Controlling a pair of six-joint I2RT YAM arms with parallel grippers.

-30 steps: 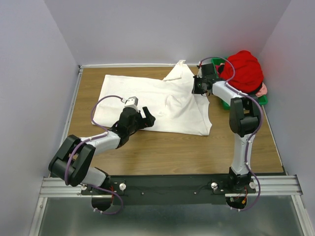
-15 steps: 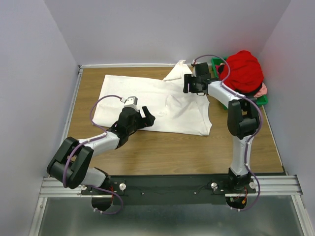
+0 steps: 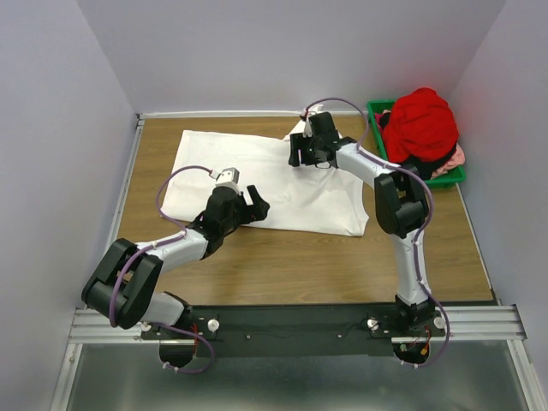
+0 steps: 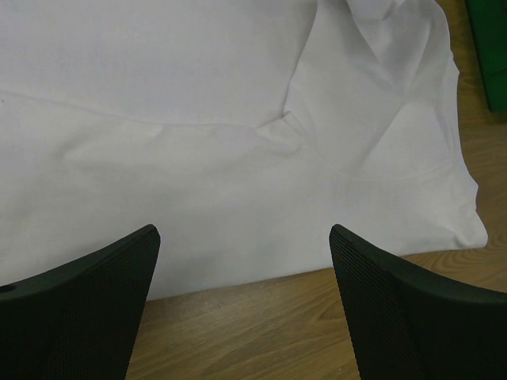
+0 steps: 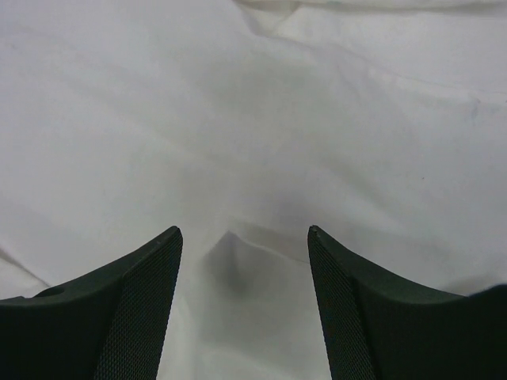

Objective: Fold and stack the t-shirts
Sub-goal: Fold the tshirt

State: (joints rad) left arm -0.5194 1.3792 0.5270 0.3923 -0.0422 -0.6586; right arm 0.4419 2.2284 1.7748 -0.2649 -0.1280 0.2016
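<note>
A white t-shirt [image 3: 257, 175] lies spread on the wooden table, back side up, with a folded-over sleeve at its far right. My left gripper [image 3: 254, 204] is open and empty over the shirt's near hem; in the left wrist view the hem [image 4: 261, 261] runs between my fingers [image 4: 119, 261]. My right gripper [image 3: 301, 155] is open low over the shirt's far right part; a small raised cloth fold [image 5: 238, 253] sits between its fingers. A red t-shirt [image 3: 421, 124] is heaped in the bin, with pink and dark cloth [image 3: 454, 158] under it.
A green plastic bin [image 3: 456, 175] stands at the table's far right corner and shows at the top right of the left wrist view [image 4: 487, 47]. Bare wooden table [image 3: 282, 257] lies between the shirt and the arm bases. Walls close in on three sides.
My right gripper has moved left, from beside the bin to over the shirt's far right part. The left arm has barely moved.
</note>
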